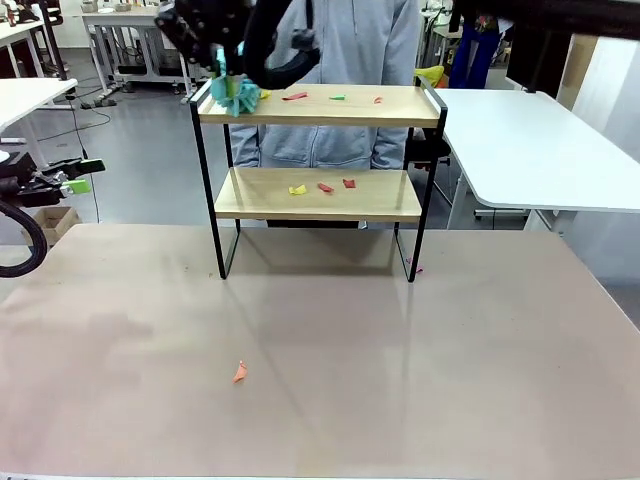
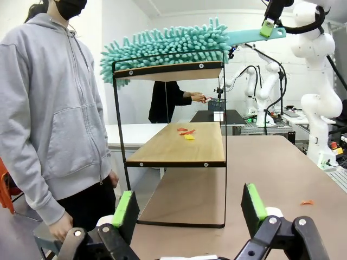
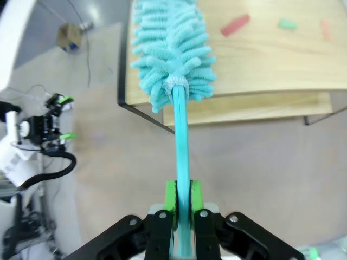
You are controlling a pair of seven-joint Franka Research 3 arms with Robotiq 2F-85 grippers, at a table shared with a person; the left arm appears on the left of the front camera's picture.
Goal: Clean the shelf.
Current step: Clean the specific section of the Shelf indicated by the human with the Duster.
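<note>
Front view: the two-tier shelf of light wooden boards in a thin black metal frame (image 1: 320, 106) stands at the far middle of the beige table (image 1: 420, 390), with a person in a grey hoodie (image 1: 350, 40) just behind it. My right gripper (image 1: 222, 62) reaches across and grips a fluffy teal microfibre duster (image 1: 237, 96), whose head rests on the left end of the top board. My left gripper (image 1: 85, 175) hangs well off to the left of the shelf. Small coloured scraps (image 1: 324, 187) dot both boards, and one orange scrap (image 1: 239, 372) lies on the table.

Left wrist view: my left gripper's jaws stand wide apart, holding nothing. The shelf rises ahead, seen end-on, with the duster along its top board and the person beside it.

Right wrist view: my green pads (image 3: 170, 197) clamp the duster's flat teal handle. Red, green and orange scraps lie farther along the board, apart from the head.
</note>
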